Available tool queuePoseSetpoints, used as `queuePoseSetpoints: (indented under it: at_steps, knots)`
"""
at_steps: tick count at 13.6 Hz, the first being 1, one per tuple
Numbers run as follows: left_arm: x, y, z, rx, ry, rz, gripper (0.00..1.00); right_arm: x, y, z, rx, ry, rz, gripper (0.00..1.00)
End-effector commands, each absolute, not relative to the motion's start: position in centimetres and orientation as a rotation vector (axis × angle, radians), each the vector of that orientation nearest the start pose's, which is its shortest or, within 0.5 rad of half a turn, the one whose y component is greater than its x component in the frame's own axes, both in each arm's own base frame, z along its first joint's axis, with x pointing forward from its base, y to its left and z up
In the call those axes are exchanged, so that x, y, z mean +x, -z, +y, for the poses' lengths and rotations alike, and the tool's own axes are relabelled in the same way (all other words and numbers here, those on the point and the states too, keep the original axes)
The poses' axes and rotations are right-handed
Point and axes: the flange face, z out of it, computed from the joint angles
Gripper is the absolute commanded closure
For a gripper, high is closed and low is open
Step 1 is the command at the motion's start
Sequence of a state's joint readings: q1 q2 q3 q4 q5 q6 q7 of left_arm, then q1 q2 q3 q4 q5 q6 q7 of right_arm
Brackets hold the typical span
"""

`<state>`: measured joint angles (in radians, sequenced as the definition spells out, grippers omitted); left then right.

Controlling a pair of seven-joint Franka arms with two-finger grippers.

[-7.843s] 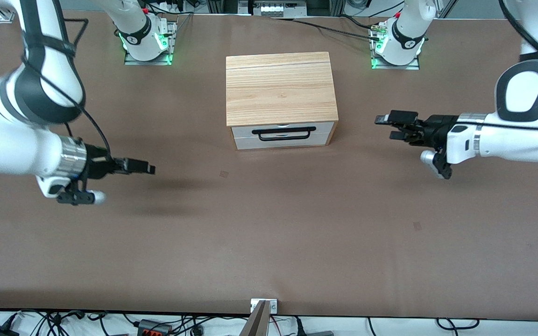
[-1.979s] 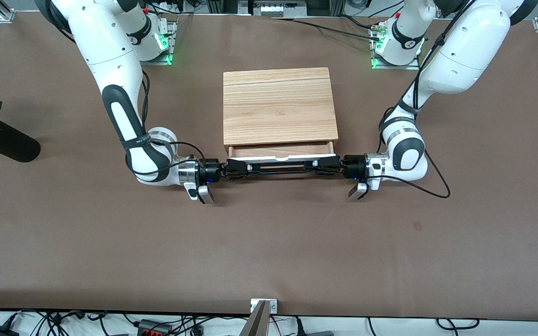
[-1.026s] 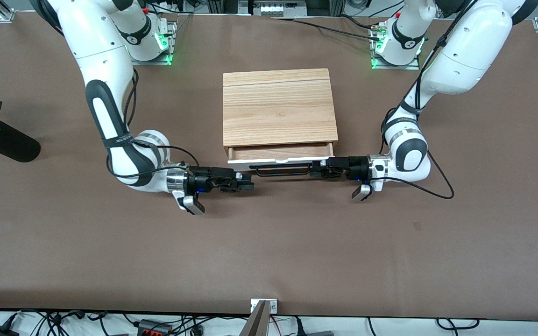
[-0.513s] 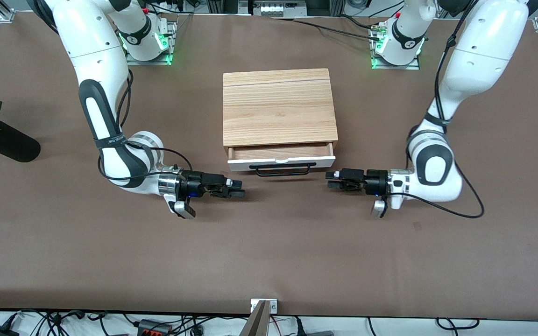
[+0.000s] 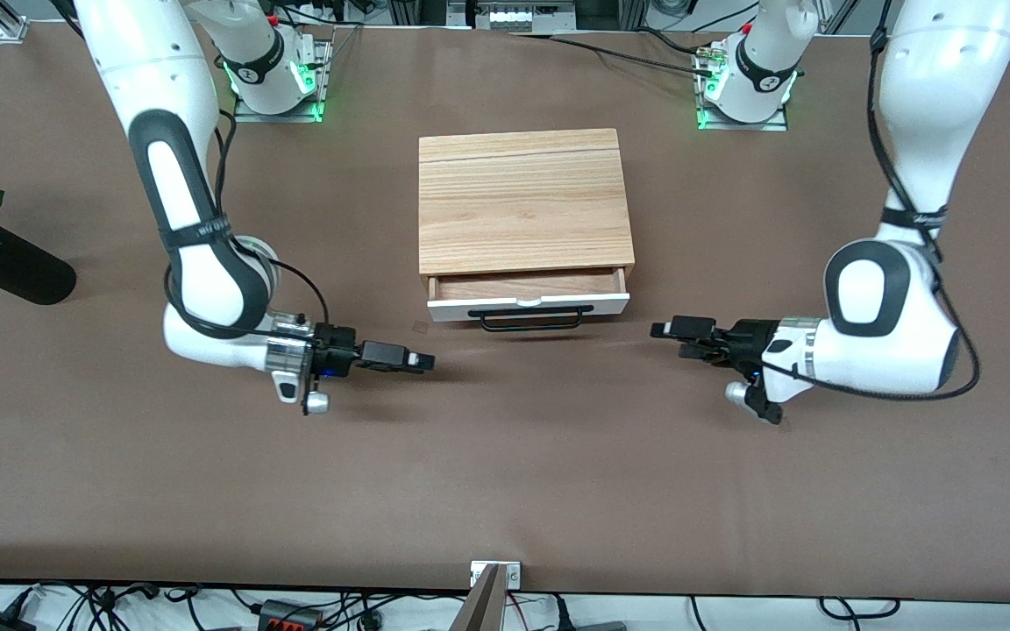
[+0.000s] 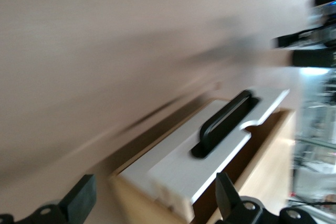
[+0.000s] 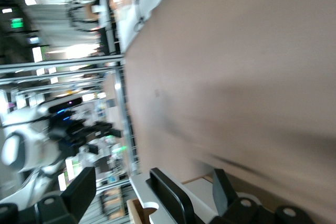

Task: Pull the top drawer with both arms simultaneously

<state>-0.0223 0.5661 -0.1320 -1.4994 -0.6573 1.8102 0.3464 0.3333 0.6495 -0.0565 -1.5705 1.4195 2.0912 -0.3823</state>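
The cabinet with a light wood top stands mid-table. Its top drawer is pulled out a little, showing the white front, the black bar handle and a strip of wood inside. My right gripper is open and empty, high over the table beside the drawer toward the right arm's end. My left gripper is open and empty, beside the drawer toward the left arm's end. The left wrist view shows the drawer front and handle past my open left gripper. The right wrist view shows the handle between my open right gripper's fingers, well apart from them.
A black vase with a red flower lies at the right arm's end of the table. The arm bases stand along the table edge farthest from the front camera.
Both grippers have let go of the handle and drawn away from the drawer, each toward its own end of the table. The drawer stays partly open.
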Motion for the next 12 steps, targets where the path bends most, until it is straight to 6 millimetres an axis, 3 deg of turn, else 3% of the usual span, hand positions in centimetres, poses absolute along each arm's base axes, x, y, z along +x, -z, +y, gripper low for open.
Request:
queuePoseSetpoints:
  at_steps: [1, 3, 6, 8, 9, 12]
  knots:
    - [65.5, -38.3, -13.4, 2.642, 0.295, -0.341, 0.0, 67.5, -32.6, 23.0, -2.162, -0.075, 0.296, 0.0]
    - [64.7, -41.9, -12.6, 2.846, 0.288, -0.426, 0.0, 69.1, -36.0, 21.4, -2.286, -0.061, 0.358, 0.0]
    - [63.3, -47.1, -10.1, 2.996, 0.368, -0.488, 0.0, 70.3, -40.6, 17.9, -2.614, 0.021, 0.463, 0.0]
    - [62.4, -51.2, -8.6, 3.055, 0.411, -0.491, 0.0, 69.9, -41.4, 15.1, -2.826, 0.026, 0.456, 0.0]
    - [61.7, -52.8, -8.7, 3.057, 0.448, -0.495, 0.0, 69.7, -42.6, 13.3, -2.856, 0.027, 0.475, 0.0]
    - [60.5, -58.0, -5.8, 3.14, 0.358, -0.425, 0.0, 70.2, -43.8, 7.3, -2.917, 0.081, 0.59, 0.0]
